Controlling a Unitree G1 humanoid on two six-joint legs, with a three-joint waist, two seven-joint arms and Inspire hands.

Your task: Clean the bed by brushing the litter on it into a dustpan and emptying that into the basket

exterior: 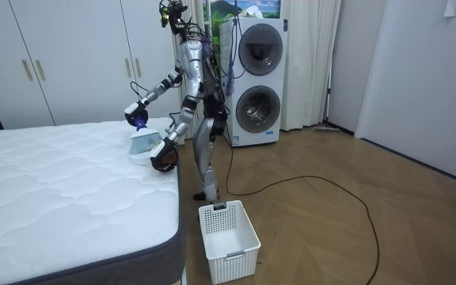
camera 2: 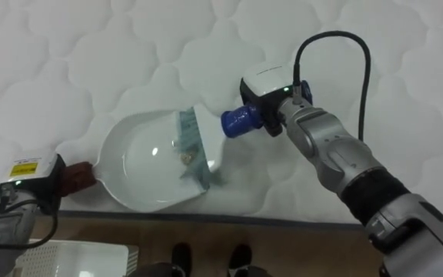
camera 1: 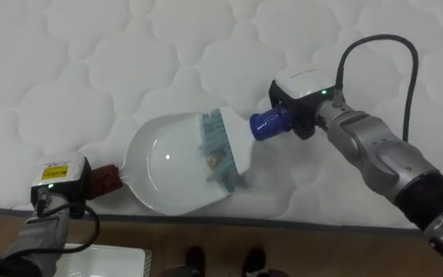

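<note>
Stands at the near edge of the bed (camera 1: pixel 129 61), with a white basket (exterior: pixel 228 237) on the floor near the feet, likely placed there for emptying the pan. Grips the dark handle (camera 1: pixel 106 178) of a white dustpan (camera 1: pixel 160 165) in the left hand (camera 1: pixel 66 183) at the near left, fingers closed round it. Lays the pan flat on the mattress close to its near edge, open mouth turned right, probably to let crumbs slide in without a lip to climb. Clasps the blue handle (camera 1: pixel 270 123) of a brush (camera 1: pixel 223 146) in the right hand (camera 1: pixel 302 104), fingers wrapped round it, just right of the pan. Sets the pale teal bristles down across the pan's mouth, touching it, with the blue handle pointing away to the right, a hold suited to short strokes toward the pan. Shows a small brownish scrap (camera 1: pixel 214 160) inside the pan beside the bristles, so seemingly caught already. Looks near the end of one sweep. Calls next for lifting the pan level, to avoid tipping the scrap back onto the quilted cover.
</note>
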